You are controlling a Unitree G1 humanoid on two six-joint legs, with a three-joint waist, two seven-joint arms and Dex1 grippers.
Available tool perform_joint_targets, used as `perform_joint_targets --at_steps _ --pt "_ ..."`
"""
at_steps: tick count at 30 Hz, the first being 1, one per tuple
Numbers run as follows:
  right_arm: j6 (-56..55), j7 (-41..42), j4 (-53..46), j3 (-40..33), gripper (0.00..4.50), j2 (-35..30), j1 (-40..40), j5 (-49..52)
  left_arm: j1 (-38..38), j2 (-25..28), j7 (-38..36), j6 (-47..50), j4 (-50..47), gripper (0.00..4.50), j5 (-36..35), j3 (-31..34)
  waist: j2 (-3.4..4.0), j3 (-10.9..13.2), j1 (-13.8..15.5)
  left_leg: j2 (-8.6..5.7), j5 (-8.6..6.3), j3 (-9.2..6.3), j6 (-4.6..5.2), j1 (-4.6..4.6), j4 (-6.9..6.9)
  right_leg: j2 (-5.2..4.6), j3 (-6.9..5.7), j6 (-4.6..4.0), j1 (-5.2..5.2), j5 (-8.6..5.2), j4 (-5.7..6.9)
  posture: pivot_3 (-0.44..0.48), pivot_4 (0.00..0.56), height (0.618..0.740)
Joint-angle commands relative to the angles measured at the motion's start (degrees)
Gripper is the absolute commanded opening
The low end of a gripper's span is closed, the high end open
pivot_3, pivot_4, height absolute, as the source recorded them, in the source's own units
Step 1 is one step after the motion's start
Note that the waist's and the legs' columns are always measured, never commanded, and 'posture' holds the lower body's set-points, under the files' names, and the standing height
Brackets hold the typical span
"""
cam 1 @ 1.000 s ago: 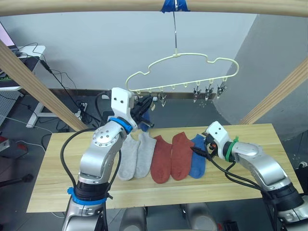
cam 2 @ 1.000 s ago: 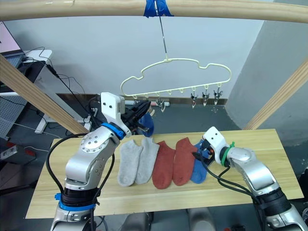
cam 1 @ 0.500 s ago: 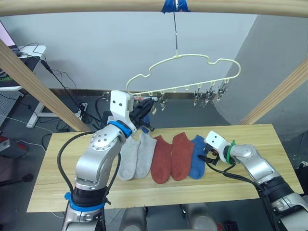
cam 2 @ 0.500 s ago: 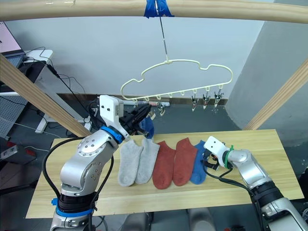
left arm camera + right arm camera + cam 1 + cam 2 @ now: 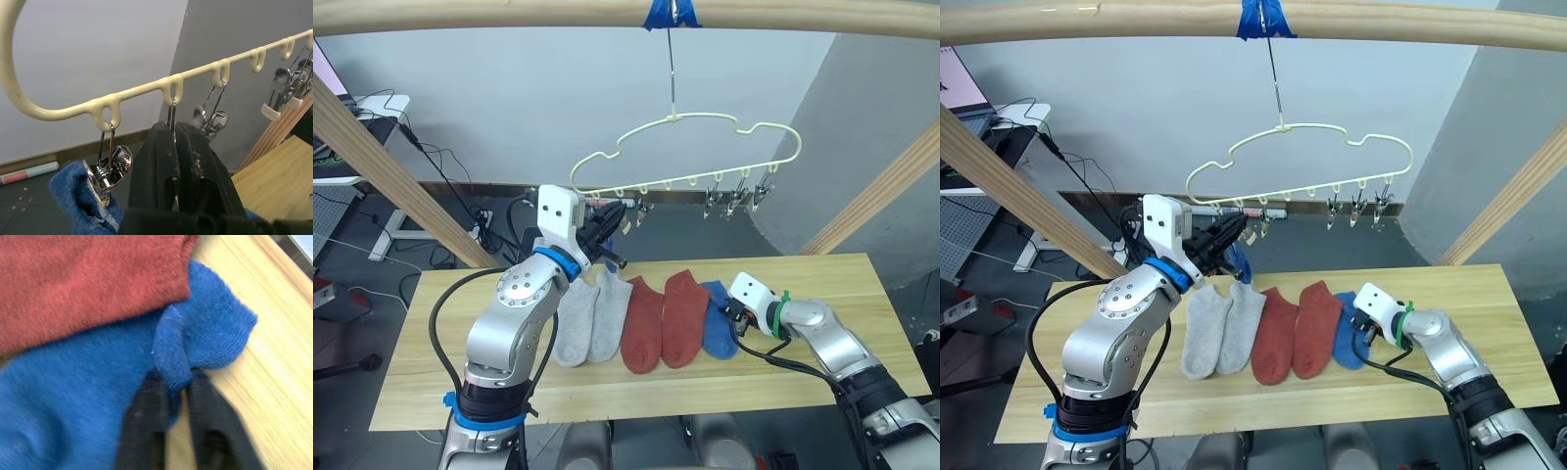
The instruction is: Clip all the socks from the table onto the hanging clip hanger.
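My right gripper (image 5: 172, 399) is pinching a fold of the soft blue knit sock (image 5: 88, 396) on the pine plank table (image 5: 822, 279); left gripper (image 5: 175, 134) is squeezed around a metal clip (image 5: 171, 115) on the pale yellow wire hanger (image 5: 690, 147).

Even, soft light fills the room, and shadows on my light pine plank surface (image 5: 822, 367) are faint. My head views are sharp. My right wrist view is smeared with blur across the blue knit sock (image 5: 98, 396). My left wrist view blurs my near black fingers (image 5: 161, 166).
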Motion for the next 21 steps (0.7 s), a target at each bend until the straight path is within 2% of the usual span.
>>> perform_joint_targets --at_steps 1,8,13,17,21 --pt "-0.84 2.04 -6.93 -3.51 0.01 -3.14 1.75 0.94 0.68 -0.02 -0.21 1.13 0.3 0.0 -0.81 0.06 0.01 0.05 -0.03 0.0 0.0 0.0 0.0 0.0 0.0 0.0 0.01 0.0 0.0 0.0 -0.01 -0.094 0.289 0.74" --pt "3.54 7.14 -20.15 -9.3 0.01 -8.1 4.75 6.13 0.3 -0.07 -1.52 4.09 1.31 0.0 -4.98 1.82 0.0 0.19 -0.07 0.03 0.0 0.0 0.0 0.01 -0.01 0.02 0.0 0.13 0.01 -0.08 -0.02 -0.102 0.286 0.74" --pt "11.3 13.93 -31.86 -14.1 0.01 -11.57 5.98 16.68 -2.51 -2.74 -1.18 20.15 2.74 0.0 -23.35 11.83 -0.01 0.3 -0.07 0.01 -0.01 0.0 0.01 -0.02 0.0 0.01 0.0 0.25 0.02 -0.15 -0.05 -0.109 0.283 0.74" --pt "19.49 17.01 -40.69 -13.88 0.01 -11.78 5.07 25.94 -6.51 -4.06 2.86 32.21 7.14 0.0 -40.68 21.22 -0.03 0.31 -0.12 0.06 -0.01 -0.04 0.01 0.0 -0.02 0.07 -0.04 0.27 0.03 -0.16 -0.05 -0.111 0.283 0.74" --pt "25.53 15.16 -45.06 -12.49 0.01 -9.59 1.93 31.17 -9.11 -3.47 8.01 37.04 10.81 0.0 -49.75 25.35 -0.09 0.35 -0.13 0.05 -0.01 -0.05 0.01 -0.01 0.0 0.07 -0.03 0.28 0.04 -0.17 -0.09 -0.112 0.284 0.74"
